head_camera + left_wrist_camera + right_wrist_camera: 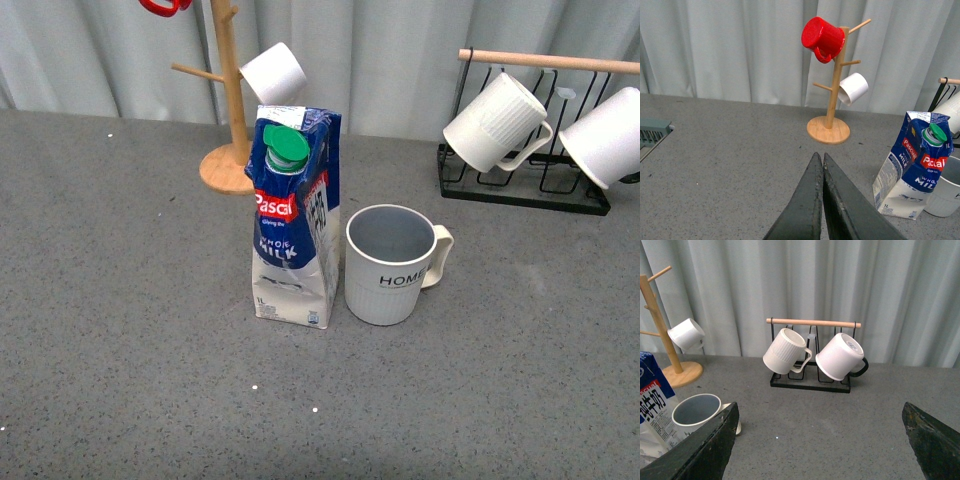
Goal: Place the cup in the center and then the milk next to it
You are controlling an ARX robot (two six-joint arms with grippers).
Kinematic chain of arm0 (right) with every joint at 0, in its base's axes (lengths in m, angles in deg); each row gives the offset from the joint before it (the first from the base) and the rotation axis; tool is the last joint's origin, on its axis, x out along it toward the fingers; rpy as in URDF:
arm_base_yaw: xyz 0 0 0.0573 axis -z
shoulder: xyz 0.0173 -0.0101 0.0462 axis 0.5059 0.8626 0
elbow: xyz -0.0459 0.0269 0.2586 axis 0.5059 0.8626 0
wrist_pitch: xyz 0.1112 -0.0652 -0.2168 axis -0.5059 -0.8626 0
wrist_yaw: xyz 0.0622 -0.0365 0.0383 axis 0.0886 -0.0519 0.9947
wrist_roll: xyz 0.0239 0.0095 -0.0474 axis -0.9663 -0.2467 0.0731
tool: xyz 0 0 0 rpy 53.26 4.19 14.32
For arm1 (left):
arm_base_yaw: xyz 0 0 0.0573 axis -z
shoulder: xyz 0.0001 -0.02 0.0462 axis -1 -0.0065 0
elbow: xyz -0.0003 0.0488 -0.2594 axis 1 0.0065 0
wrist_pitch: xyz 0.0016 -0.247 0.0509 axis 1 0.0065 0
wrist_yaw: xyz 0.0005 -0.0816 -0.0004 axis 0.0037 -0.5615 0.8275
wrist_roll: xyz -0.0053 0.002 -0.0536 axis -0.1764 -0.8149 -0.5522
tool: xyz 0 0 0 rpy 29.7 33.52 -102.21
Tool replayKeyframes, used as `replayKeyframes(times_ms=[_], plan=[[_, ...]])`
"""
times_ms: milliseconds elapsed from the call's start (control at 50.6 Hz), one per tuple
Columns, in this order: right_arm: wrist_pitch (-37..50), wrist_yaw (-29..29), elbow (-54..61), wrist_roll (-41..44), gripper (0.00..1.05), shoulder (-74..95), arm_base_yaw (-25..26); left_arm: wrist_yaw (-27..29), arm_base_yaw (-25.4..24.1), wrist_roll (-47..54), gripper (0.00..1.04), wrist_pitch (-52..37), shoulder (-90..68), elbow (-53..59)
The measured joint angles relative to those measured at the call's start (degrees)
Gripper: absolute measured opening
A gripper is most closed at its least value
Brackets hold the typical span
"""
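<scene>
Your cup (pixel 388 265) stands upright mid-table, the milk (pixel 293 222) just left of it. Your left gripper (pixel 819 165) is pressed together, empty; your right gripper (pixel 820 440) is spread wide.

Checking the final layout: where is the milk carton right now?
In the front view the milk carton stands upright mid-table, immediately left of the HOME cup, in front of the wooden mug tree.

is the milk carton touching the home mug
Cannot tell. In the front view the milk stands right beside the cup; only a thin dark sliver shows between their bases, which may be gap or shadow. Both wrist views crop or overlap that spot.
</scene>
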State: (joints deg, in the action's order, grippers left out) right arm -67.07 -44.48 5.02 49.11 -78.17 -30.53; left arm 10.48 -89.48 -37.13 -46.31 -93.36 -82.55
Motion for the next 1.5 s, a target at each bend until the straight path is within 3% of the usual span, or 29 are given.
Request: replayKeyframes(times_ms=[277,415,593,791,1127,1503], plan=[[0.0,0.0,0.0,0.0,0.95,0.0,0.0,0.0,0.0,0.0,0.04,4.2,4.1,0.0],[0.0,0.0,0.0,0.0,0.95,0.0,0.0,0.0,0.0,0.0,0.04,13.6,12.2,0.0],[0.0,0.0,0.0,0.0,0.95,0.0,0.0,0.0,0.0,0.0,0.04,14.2,13.7,0.0],[0.0,0.0,0.0,0.0,0.95,0.0,0.0,0.0,0.0,0.0,0.47,14.2,13.7,0.0],[0.0,0.0,0.0,0.0,0.95,0.0,0.0,0.0,0.0,0.0,0.99,14.2,13.8,0.0],[0.0,0.0,0.0,0.0,0.95,0.0,0.0,0.0,0.0,0.1,0.98,14.2,13.8,0.0]])
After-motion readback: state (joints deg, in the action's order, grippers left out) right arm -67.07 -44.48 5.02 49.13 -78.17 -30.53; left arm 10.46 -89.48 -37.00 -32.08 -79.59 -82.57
